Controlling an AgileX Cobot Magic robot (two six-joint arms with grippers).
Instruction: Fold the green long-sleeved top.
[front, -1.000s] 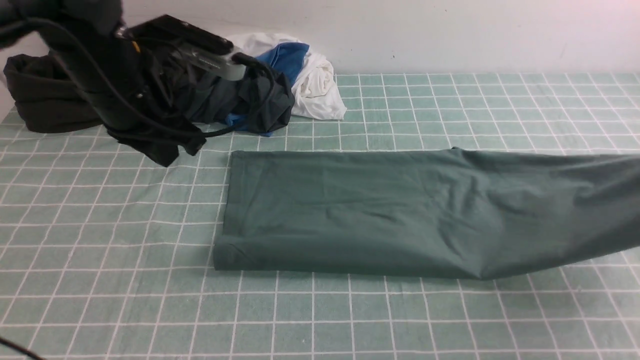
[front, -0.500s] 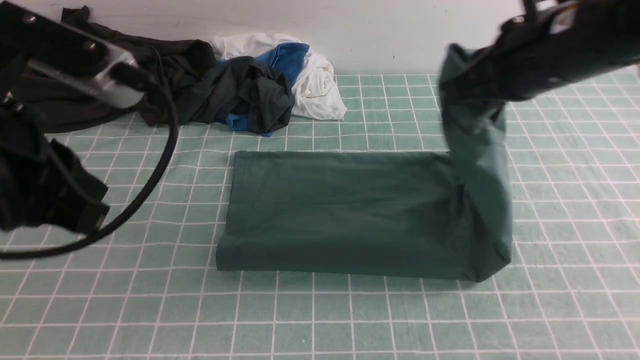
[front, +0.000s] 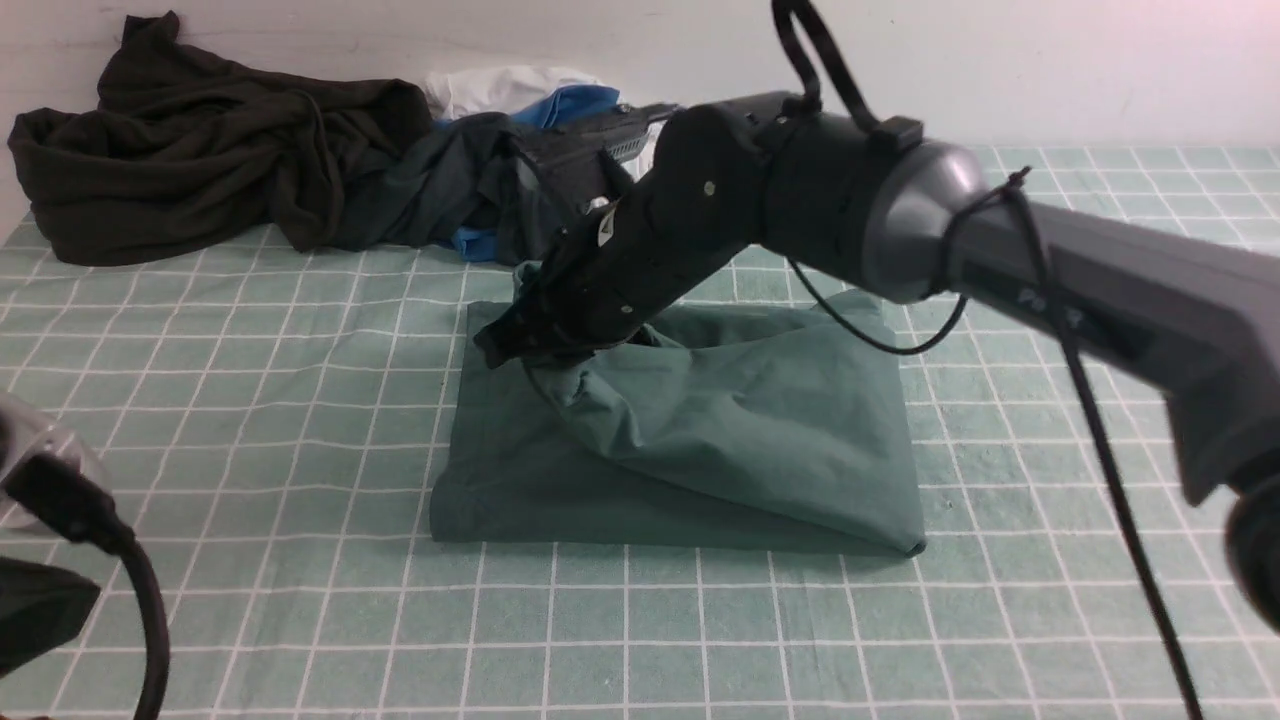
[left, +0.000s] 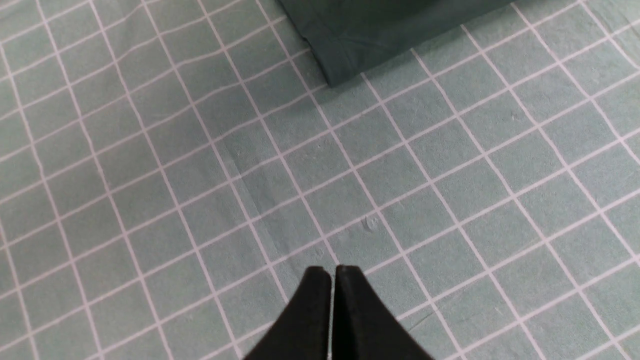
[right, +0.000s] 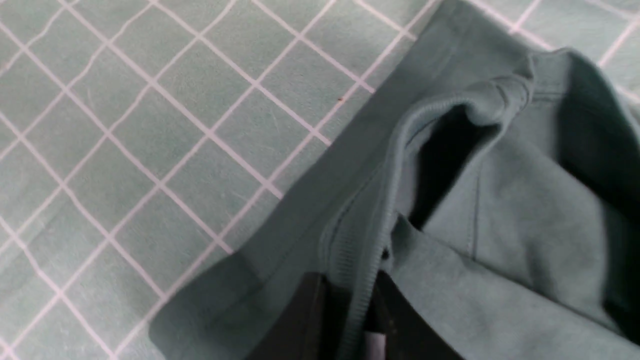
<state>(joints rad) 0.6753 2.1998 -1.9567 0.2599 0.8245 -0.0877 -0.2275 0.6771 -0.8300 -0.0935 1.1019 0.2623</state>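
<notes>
The top (front: 720, 440) lies mid-table (front: 250, 430), its right part laid leftward over itself. My right gripper (front: 505, 345) pinches its edge at the far-left corner. A clothes heap (front: 220, 170) lies behind it, to the left. My left gripper (left: 332, 274) hangs over the table before its near-left corner.

Clothes pile (front: 215, 165) just behind green top (front: 760, 430)

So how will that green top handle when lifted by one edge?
Probably floppy: the green top sags in loose folds below the right gripper. Likely light, since one pinch on its ribbed edge lifts it.
</notes>
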